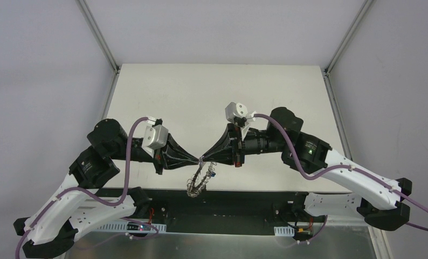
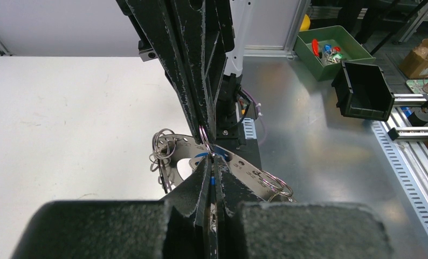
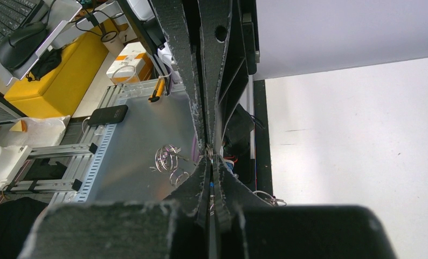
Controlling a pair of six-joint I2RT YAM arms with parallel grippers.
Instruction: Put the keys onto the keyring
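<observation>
From above, the left hand [image 1: 194, 160] and right hand [image 1: 207, 158] meet tip to tip over the bench [image 1: 201, 91], both pinched shut on the top of the keyring [image 1: 198, 182], which dangles below them.

Left wrist: the keyring [image 2: 252, 174] lies past the closed fingers, with a blue key [image 2: 214, 181] sliver between them.

Right wrist: keyring loops [image 3: 168, 159] hang just left of the closed tips.

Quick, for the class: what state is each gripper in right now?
Left gripper: closed, apparently pinching the top of the keyring.
Right gripper: closed on a loop of the same keyring, which hangs below both.
</observation>
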